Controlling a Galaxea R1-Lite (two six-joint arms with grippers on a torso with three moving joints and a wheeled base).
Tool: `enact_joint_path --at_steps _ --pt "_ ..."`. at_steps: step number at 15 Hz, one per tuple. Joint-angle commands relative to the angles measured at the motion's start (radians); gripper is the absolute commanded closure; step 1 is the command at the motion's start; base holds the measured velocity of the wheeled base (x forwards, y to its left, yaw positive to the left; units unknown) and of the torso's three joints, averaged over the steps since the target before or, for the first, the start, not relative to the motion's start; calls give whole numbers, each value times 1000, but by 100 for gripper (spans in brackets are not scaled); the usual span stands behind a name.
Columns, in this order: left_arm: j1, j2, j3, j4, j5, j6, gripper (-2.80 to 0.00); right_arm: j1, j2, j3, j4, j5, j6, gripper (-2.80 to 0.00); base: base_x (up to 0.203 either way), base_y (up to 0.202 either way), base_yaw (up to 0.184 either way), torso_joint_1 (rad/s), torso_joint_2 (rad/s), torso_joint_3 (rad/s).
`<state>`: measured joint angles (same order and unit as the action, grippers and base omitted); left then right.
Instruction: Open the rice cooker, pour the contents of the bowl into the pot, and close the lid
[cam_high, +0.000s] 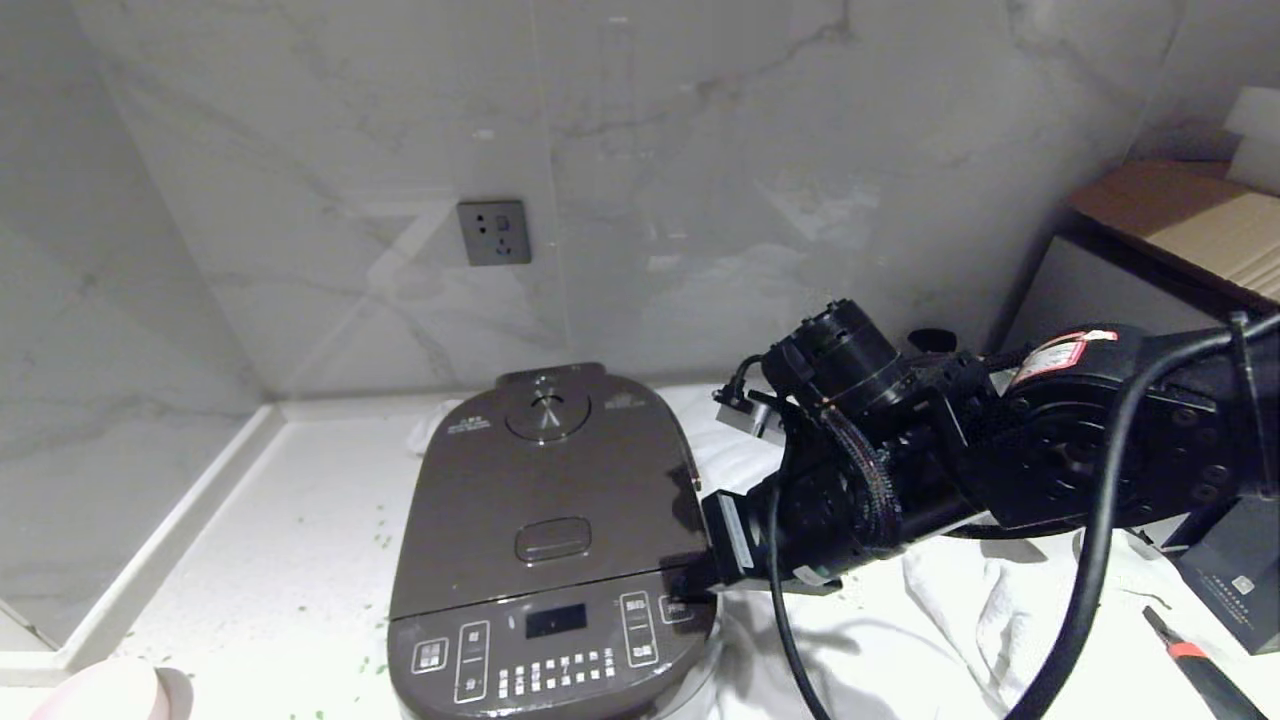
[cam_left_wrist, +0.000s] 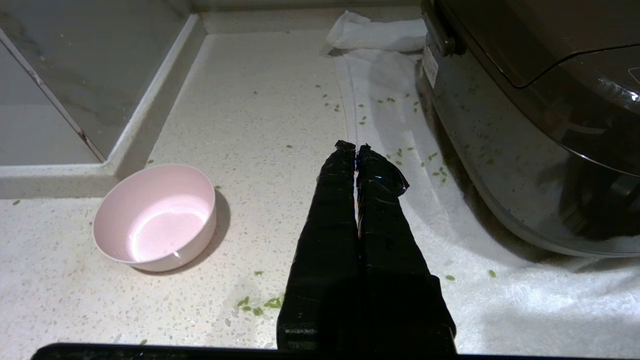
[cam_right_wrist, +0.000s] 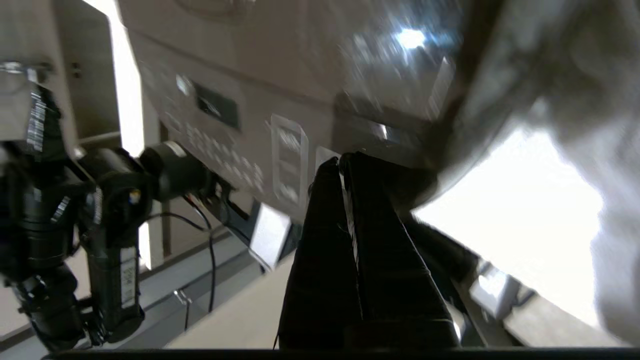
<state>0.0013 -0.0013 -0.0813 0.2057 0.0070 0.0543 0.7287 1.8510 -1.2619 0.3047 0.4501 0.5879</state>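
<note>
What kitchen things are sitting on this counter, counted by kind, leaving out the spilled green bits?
Rice cooker: 1
Pink bowl: 1
White cloth: 1
Total: 3

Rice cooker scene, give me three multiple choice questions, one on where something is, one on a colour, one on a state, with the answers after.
1. Where is the right gripper?
A. at the front right corner of the rice cooker, by its button panel
B. over the bowl
C. at the wall socket

2. What colour is the outside of the bowl?
A. steel grey
B. pale pink
C. bright green

3. How is the lid of the rice cooker?
A. standing wide open
B. taken off and lying on the counter
C. down and closed

Answers:
1 A, the head view shows its fingers against that corner.
2 B, the left wrist view shows a pink bowl, empty, on the counter.
3 C, the lid lies flat on the cooker's top.
</note>
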Motion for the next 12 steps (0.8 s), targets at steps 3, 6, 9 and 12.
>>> enact_joint_path --at_steps 3,6,9,12 --pt "2 -3 0 1 2 -4 0 10 23 -19 -38 7 6 0 0 0 0 0 0 0" --pt "2 -2 0 1 2 -7 0 11 33 -7 -36 9 12 0 0 0 0 0 0 0" --pt "1 -2 0 1 4 -8 0 15 34 -5 -36 9 18 0 0 0 0 0 0 0" --pt "0 -2 0 1 2 -7 0 26 38 6 -36 9 32 0 0 0 0 0 0 0"
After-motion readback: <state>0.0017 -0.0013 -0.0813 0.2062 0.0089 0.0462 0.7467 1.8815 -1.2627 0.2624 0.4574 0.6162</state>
